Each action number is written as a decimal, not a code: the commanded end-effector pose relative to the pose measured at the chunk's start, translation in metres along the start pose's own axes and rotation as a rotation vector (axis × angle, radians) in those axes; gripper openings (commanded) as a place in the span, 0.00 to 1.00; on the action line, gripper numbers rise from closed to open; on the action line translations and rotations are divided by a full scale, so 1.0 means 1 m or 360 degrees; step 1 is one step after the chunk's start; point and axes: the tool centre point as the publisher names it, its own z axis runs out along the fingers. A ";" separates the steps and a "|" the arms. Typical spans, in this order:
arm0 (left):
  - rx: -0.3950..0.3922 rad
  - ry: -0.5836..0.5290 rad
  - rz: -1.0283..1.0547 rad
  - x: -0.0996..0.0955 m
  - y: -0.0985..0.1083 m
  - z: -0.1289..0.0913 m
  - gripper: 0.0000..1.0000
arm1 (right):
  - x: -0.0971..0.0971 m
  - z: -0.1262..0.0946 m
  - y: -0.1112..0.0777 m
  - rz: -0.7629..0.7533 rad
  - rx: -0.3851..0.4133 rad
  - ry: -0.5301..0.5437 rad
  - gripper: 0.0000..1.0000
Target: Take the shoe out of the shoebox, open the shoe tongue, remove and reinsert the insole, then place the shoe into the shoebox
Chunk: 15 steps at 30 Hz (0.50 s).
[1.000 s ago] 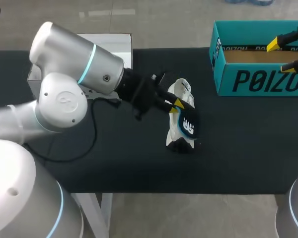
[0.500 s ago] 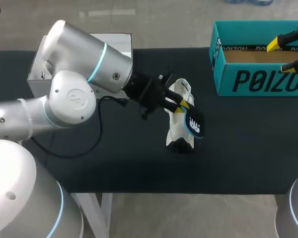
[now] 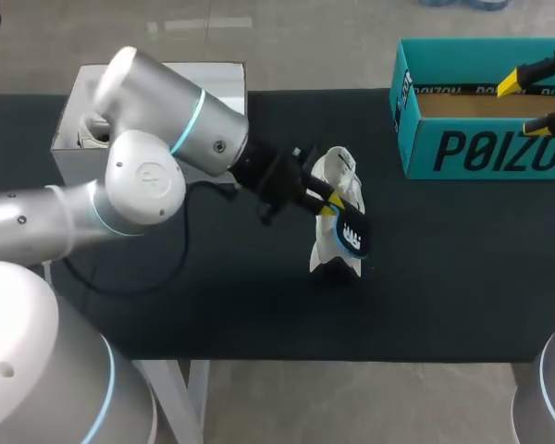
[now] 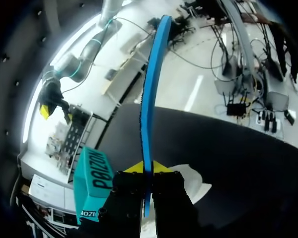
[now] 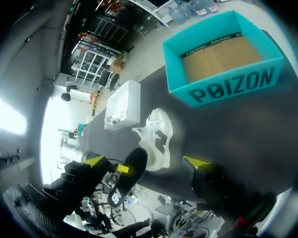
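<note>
Here our left end effector [image 3: 328, 205] pinches the dark foam insole with a blue rim [image 3: 354, 231] near one end, with both yellow tips pressed against it. From the left wrist we see the insole only edge-on, as a thin blue strip. It hangs tilted over the white sneaker [image 3: 334, 180] on the black table [image 3: 444, 277] and hides part of it; we cannot tell whether they touch. Our right end effector [image 3: 525, 104] hovers with its fingers spread over the teal cardboard shoebox [image 3: 481, 153], which is cut off at the right. Our left arm covers part of a white box [image 3: 213, 74].
</note>
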 end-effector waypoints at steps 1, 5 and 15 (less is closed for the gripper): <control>0.0018 -0.0001 -0.0005 0.002 0.013 0.016 0.00 | 0.001 0.000 -0.001 0.0003 -0.0002 -0.0008 1.00; -0.0005 0.0043 -0.0040 0.006 0.023 0.024 0.00 | 0.001 0.000 -0.001 0.0003 -0.0002 -0.0008 1.00; -0.0096 0.0062 -0.0080 0.015 0.048 0.030 0.00 | 0.001 0.000 -0.001 0.0003 -0.0002 -0.0008 1.00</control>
